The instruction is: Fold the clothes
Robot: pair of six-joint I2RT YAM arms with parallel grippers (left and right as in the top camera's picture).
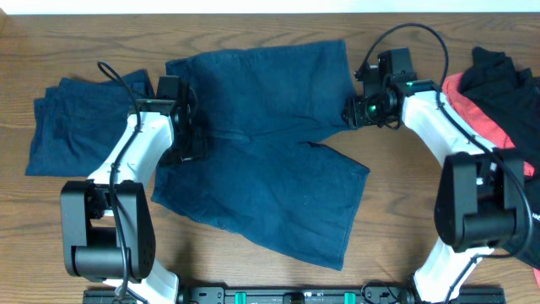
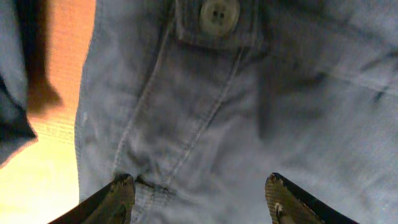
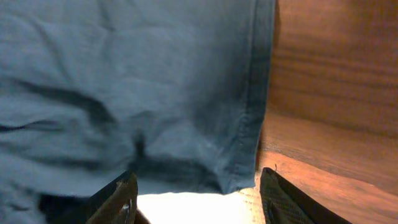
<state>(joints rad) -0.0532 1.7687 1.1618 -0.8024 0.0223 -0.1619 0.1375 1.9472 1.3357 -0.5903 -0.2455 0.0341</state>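
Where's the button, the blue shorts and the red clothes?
button (image 2: 219, 17), left wrist view, on its middle by the holes.
blue shorts (image 1: 278, 186), overhead view, on the lower leg.
red garment (image 1: 462, 91), overhead view, on its edge beside the black garment (image 1: 506, 76).

Dark navy shorts (image 1: 261, 160), flat, unfolded

The desk (image 1: 405, 203) is brown wood with visible grain; the wrist views show a low sheen on it. The navy shorts (image 1: 261, 160) are woven cloth, matt and lightly creased, with raised stitched seams. The button (image 2: 218, 15) is smooth, pale, plastic-looking and slightly glossy. The folded navy garment (image 1: 72, 122), black garment (image 1: 506, 80) and coral-red garment (image 1: 462, 95) are soft matt cloth. The arm shells (image 1: 139, 148) are smooth, white and semi-gloss; the joint housings (image 1: 105, 236) are black. The left gripper (image 2: 200, 198) and right gripper (image 3: 196, 198) have dark matt fingers (image 2: 115, 202).
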